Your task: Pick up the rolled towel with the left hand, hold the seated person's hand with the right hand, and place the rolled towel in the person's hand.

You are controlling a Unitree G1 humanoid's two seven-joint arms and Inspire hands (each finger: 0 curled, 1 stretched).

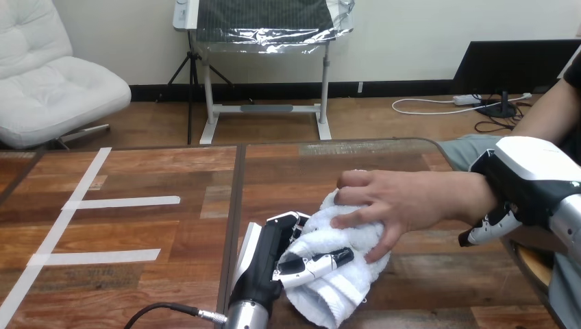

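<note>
Handing over the towel (342, 236) is the step we're on, and we reckon it's nearly done. Our left hand (274, 253) has its fingers (322, 262) curled round the near side of the roll, low over the surface (425, 295). We can't tell if the towel actually rests on it. The person's hand (397, 202) lies on top of the towel with its own fingers draped over the roll, so both hands are on it.

Our right hand (527, 171) sits over the person's wrist (473, 195), fingers (490, 229) hooked underneath. That's more a hold on the wrist than on the hand.

Next move, as we see it: loosen the left fingers and slide them out toward us without dragging the roll along. Loose folds hang right by those fingers and could snag.

One of the person's fingertips is close by there too. The tape strips (123, 202) lie well apart to the left.
</note>
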